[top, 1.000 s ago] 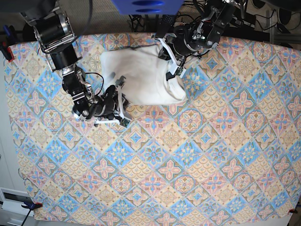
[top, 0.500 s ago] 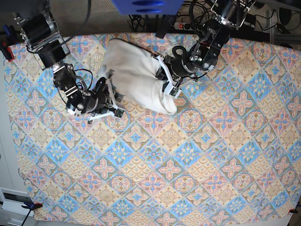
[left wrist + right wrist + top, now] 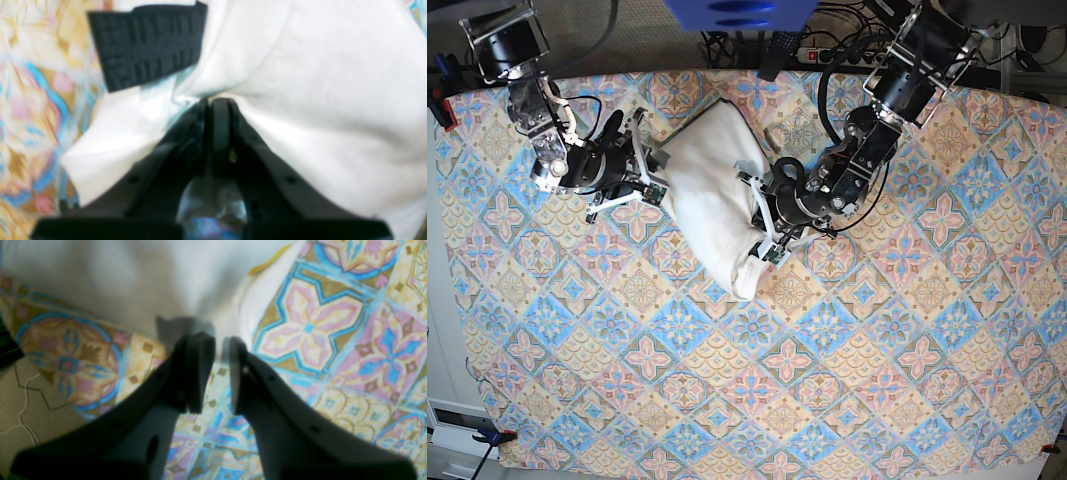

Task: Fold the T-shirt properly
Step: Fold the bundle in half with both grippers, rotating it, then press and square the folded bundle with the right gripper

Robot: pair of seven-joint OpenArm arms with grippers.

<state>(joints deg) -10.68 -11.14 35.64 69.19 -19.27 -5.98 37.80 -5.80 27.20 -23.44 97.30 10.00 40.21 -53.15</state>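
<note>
Left fingers (image 3: 217, 110) pinch the T-shirt (image 3: 712, 195); right fingers (image 3: 217, 350) sit slightly parted at its edge.

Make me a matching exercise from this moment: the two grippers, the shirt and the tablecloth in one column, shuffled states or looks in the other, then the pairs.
Column 1:
1. left gripper
2. right gripper
3. T-shirt
4. tablecloth

Column 2:
A. patterned in blue, pink and yellow
B. plain white side showing, bunched
C. shut on white cloth
D. a gap between its fingers, at the shirt's edge

Pairs: 1-C, 2-D, 3-B, 4-A
</note>
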